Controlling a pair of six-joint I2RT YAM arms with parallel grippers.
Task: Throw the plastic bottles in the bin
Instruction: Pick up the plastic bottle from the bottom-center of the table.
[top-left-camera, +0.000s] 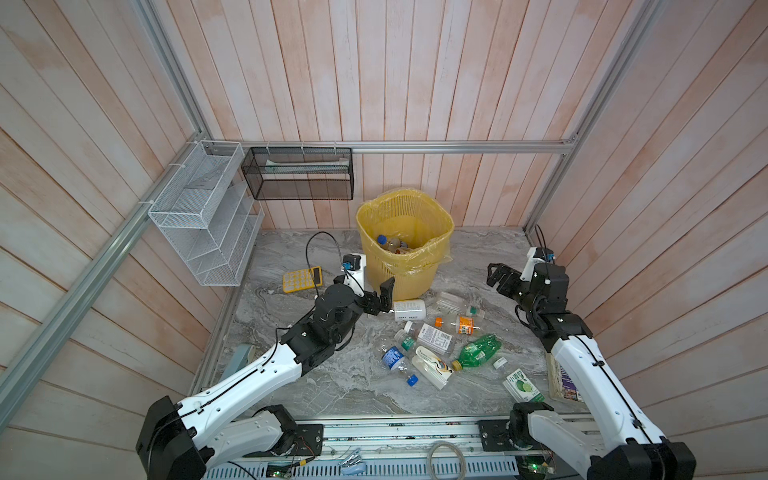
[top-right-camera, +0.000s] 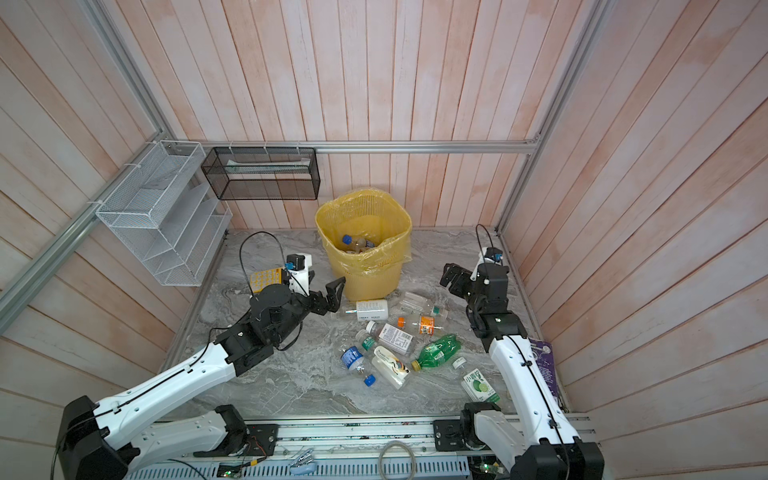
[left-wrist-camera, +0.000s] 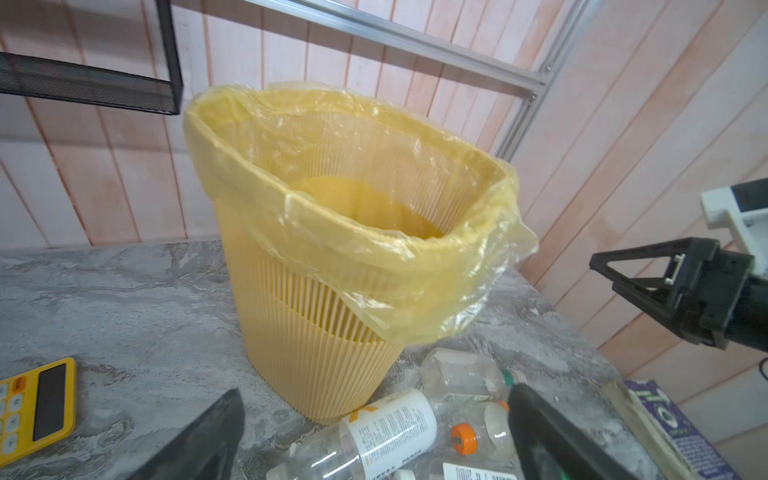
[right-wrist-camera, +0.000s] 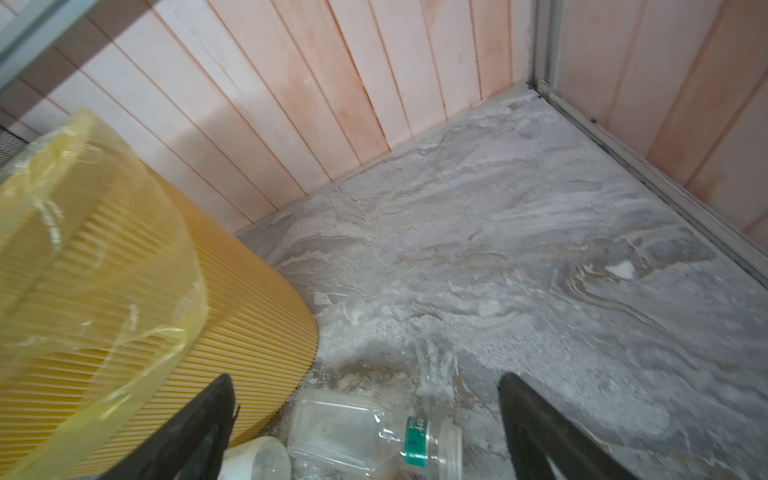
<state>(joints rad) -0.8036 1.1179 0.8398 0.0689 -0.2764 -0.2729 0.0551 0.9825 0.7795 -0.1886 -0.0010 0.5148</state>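
On the grey marbled worktop (top-left-camera: 340, 386), the plastic bottles (top-left-camera: 432, 340) lie on their sides in a loose heap between the two arms, just in front of the bin (top-left-camera: 440, 216). The bin stands upright near the back wall. A few more bottles (top-left-camera: 390, 242) already rest inside it, down in the yellow bag (top-left-camera: 428, 255).

The left pincer (top-left-camera: 382, 299) is spread wide and empty, raised in front of the bin and well higher than the white bottle (top-left-camera: 409, 309). The right pincer (top-left-camera: 496, 277) is also spread wide with nothing in it, raised off to the bin's right. A clear bottle (right-wrist-camera: 374, 440) lies below it.

The bottles look empty, so they are probably light, with thin walls that give under a squeeze. Being round and smooth, they may roll or slip out. The labelled middle of the body, taken crossways, looks the surest hold. The white one looks stiffer.

It lies just beside the bin's foot, leaving little room for a finger on that side. Several bottles in the heap touch, so lifting one may nudge its neighbours. The rim is high and the bag hangs loose over it, so any bottle needs lifting well clear. Open worktop lies in front of the heap and right of the bin. The calculator (top-left-camera: 302, 279), carton (top-left-camera: 523, 386) and book (top-left-camera: 561, 386) sit off to the sides.
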